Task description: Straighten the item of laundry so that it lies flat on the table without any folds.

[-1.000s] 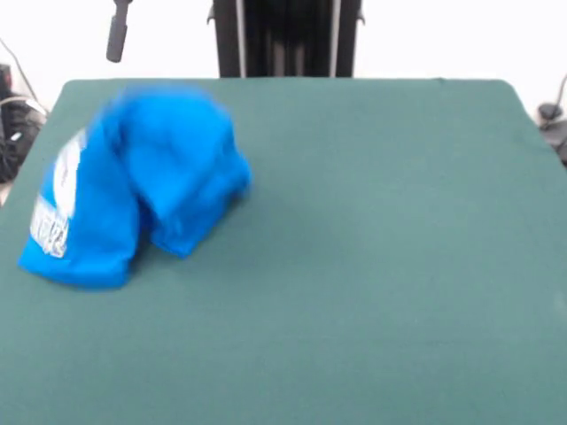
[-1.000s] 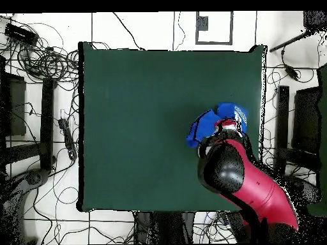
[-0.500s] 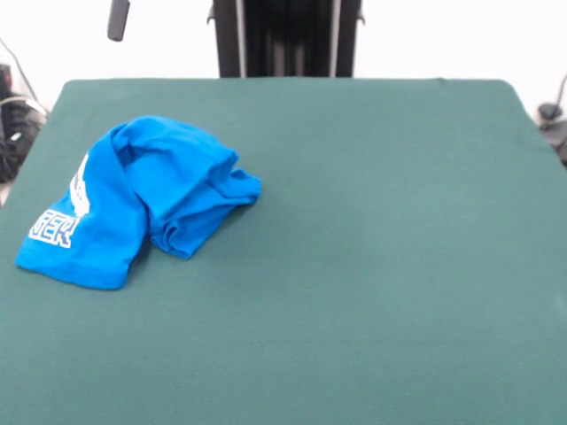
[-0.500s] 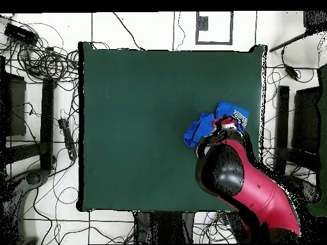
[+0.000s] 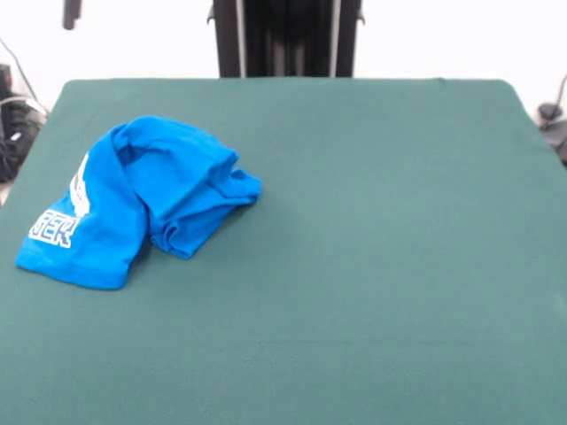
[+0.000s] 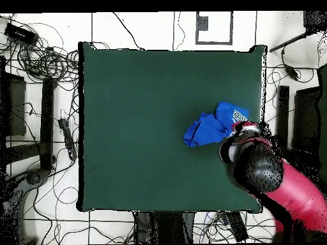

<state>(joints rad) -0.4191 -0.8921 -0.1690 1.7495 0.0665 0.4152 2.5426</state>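
Observation:
The item of laundry, a bright blue T-shirt [image 5: 133, 199], lies crumpled and folded over on itself at the left of the table [image 5: 372, 266], with white lettering [image 5: 49, 228] showing near its left edge. In the overhead view the shirt [image 6: 211, 126] is a bunched heap near the right edge of the table [image 6: 140, 115]. My gripper [image 5: 71, 12] shows only as a dark tip at the top left edge, well above and behind the shirt and apart from it. In the overhead view the red and black arm [image 6: 255, 167] covers the gripper, just beside the shirt.
The black pedestal [image 5: 285, 37] stands behind the table's far edge. Cables and gear lie on the floor off the table's sides [image 6: 38, 57] [image 5: 13, 124]. A dark object [image 5: 551, 113] sits off the right edge.
The shirt was moving one second ago, then settled and has lain still since. The gripper tip has moved up and left in the front view; overhead, the arm has swung off the shirt towards the table's edge.

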